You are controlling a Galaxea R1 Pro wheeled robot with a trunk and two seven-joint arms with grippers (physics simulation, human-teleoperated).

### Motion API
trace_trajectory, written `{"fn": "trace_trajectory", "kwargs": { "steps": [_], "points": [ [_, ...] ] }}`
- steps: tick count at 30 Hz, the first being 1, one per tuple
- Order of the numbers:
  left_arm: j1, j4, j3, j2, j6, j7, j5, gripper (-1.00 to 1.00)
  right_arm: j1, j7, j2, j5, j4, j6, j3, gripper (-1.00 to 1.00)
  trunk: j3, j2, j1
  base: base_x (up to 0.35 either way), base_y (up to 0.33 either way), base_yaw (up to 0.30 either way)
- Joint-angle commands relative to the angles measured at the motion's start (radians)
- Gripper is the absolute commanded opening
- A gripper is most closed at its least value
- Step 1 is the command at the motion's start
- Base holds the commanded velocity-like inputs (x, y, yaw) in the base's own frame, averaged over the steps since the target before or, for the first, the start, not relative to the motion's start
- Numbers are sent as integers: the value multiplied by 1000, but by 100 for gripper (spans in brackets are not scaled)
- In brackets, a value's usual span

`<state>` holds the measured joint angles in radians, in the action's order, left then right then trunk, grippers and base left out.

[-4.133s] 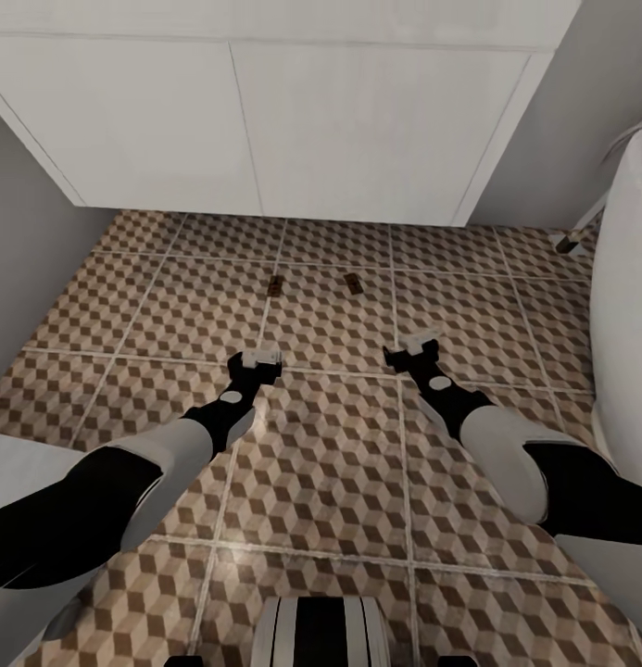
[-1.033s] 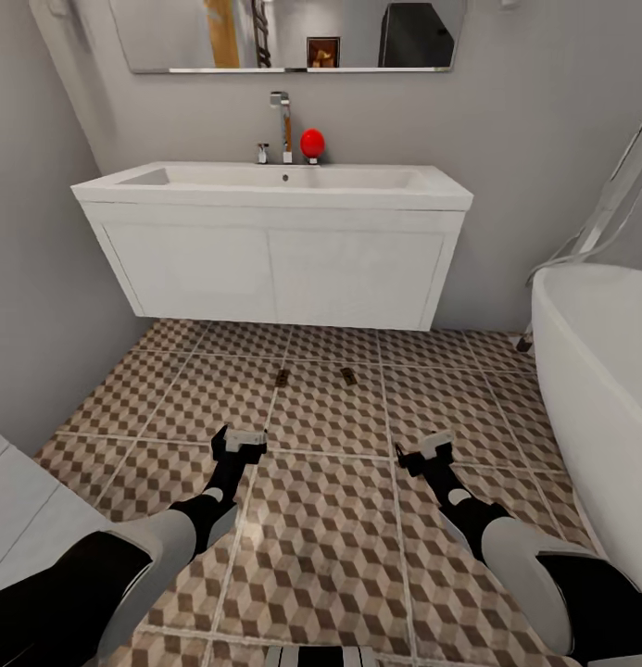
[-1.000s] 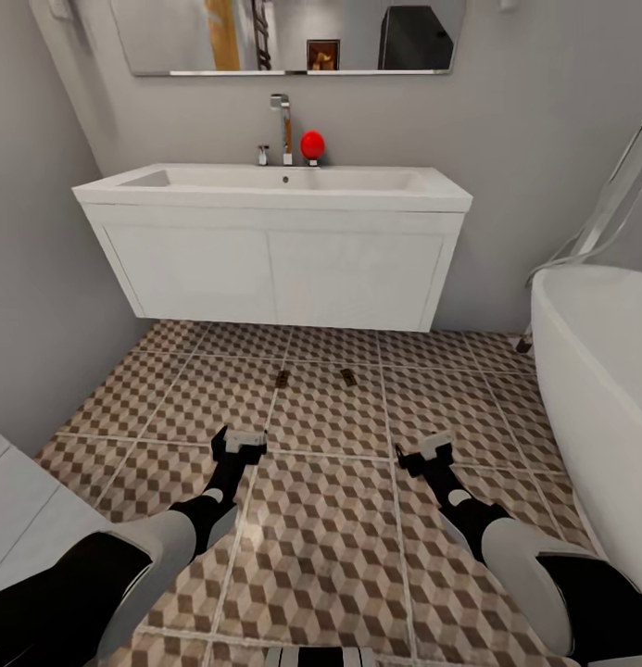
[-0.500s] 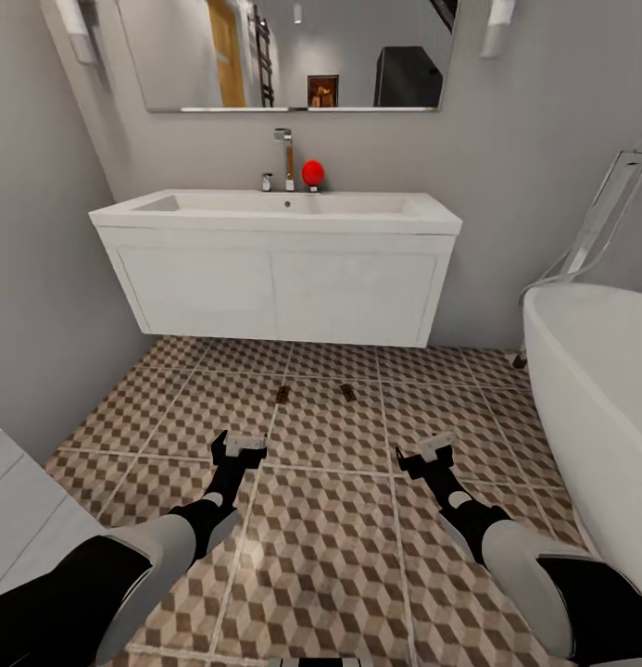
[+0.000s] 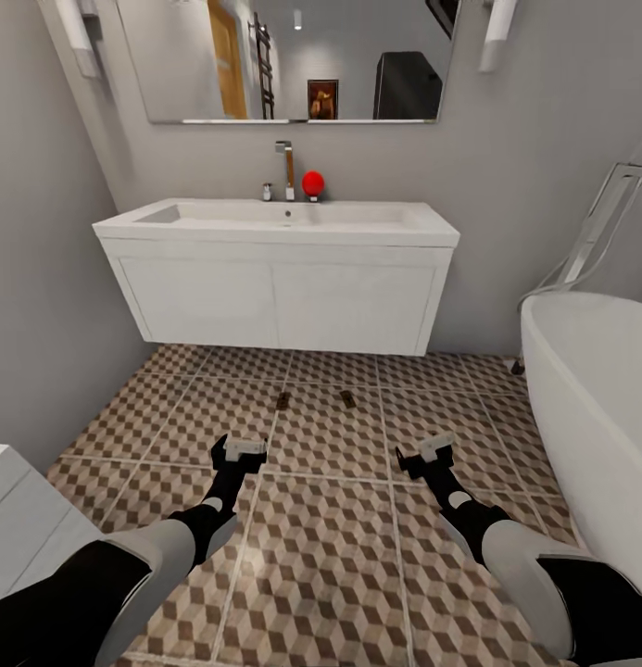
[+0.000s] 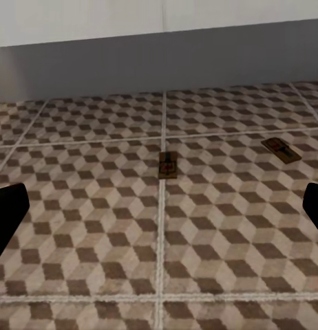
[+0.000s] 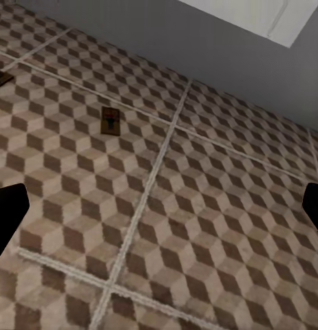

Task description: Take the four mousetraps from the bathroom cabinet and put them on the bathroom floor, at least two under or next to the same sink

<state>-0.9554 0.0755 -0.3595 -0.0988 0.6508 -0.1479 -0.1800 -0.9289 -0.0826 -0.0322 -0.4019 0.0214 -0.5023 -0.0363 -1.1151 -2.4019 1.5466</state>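
Observation:
Two mousetraps lie flat on the cube-patterned bathroom floor, side by side just in front of the white wall-hung vanity with the sink. My left gripper hovers low over the tiles, short of the left trap, and it is open and empty. My right gripper is open and empty too, to the right of the other trap. The left wrist view has both mousetraps ahead of the open fingers. In the right wrist view one mousetrap lies ahead. The orange-brown cabinet is out of view.
A white bathtub stands close on the right. A white fixture sits at the lower left beside the grey wall. A chrome faucet and a red object stand on the sink, under a mirror.
The whole picture has shifted: the head camera has risen and tilted up, so more of the mirror and wall shows. Both traps lie where they were, and both grippers stay open.

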Motion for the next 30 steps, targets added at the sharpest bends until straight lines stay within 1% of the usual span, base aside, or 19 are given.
{"fn": "trace_trajectory", "kwargs": {
  "steps": [1,30],
  "points": [
    [-1,4,-9,-1,6,-2,-7,100,-1,-6,0,-11,-2,-3,-4,100,2,7,-4,0,0,0],
    [9,4,-9,-2,5,-2,-7,100,-1,-6,0,-11,-3,-2,-3,100,93,210,-115,0,0,0]
  ]
}}
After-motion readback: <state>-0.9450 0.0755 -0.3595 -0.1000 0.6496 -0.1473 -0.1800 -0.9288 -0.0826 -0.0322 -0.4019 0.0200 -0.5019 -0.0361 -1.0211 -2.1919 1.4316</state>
